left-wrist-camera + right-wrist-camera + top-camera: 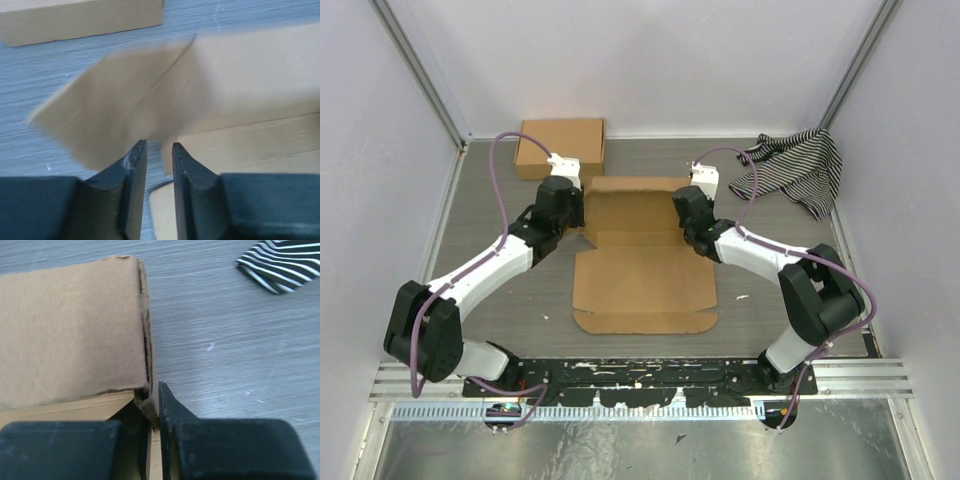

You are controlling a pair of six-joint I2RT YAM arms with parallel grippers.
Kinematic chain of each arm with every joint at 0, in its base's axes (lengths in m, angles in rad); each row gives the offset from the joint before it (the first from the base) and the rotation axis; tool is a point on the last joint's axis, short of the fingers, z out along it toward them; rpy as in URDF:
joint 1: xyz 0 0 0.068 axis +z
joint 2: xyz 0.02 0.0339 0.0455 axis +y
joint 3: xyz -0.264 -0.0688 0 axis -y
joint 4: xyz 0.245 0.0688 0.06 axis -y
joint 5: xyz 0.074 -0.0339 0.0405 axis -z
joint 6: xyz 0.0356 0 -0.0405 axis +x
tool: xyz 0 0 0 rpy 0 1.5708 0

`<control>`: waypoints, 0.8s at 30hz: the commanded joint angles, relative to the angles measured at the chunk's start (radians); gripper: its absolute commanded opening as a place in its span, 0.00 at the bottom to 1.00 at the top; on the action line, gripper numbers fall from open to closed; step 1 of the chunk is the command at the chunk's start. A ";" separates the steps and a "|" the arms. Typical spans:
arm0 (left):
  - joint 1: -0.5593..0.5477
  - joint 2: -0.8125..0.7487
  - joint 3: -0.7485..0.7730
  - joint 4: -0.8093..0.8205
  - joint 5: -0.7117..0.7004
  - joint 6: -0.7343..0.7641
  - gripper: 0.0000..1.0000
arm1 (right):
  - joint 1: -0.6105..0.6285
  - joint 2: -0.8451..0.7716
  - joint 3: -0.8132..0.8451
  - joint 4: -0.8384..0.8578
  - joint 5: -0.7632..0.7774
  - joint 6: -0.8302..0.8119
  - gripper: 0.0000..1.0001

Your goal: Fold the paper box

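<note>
The right gripper (154, 399) is pinched on the right side wall (145, 330) of the paper box (640, 275). The raw edge of the cardboard runs down between its fingers, and that wall stands up from the panel beside it. The left gripper (159, 147) has its fingers a narrow way apart with nothing between them. Just past its tips a left side flap (120, 105) of the same box leans at a tilt, too blurred in the wrist view for me to say whether the fingertips touch it.

The box lies opened out in the middle of the surface (520, 305), between the two arms. Its far part has the sides lifted, and its near part lies flat with the front edge toward the arm bases. Beyond the left gripper, by the back wall, a smaller brown box (560, 145) lies closed, near the big one's far left corner. A black-and-white striped cloth (795, 170) is bunched in the far right corner.
</note>
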 commanded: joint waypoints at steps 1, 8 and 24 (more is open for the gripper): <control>0.019 -0.064 0.053 -0.125 -0.093 -0.035 0.43 | -0.048 -0.012 -0.022 -0.089 0.137 0.013 0.02; 0.082 -0.097 0.215 -0.209 -0.065 0.013 0.74 | -0.112 -0.070 -0.039 -0.054 -0.059 -0.092 0.02; 0.277 -0.081 0.108 -0.069 0.419 0.006 0.66 | -0.412 -0.203 -0.074 -0.016 -0.779 -0.378 0.02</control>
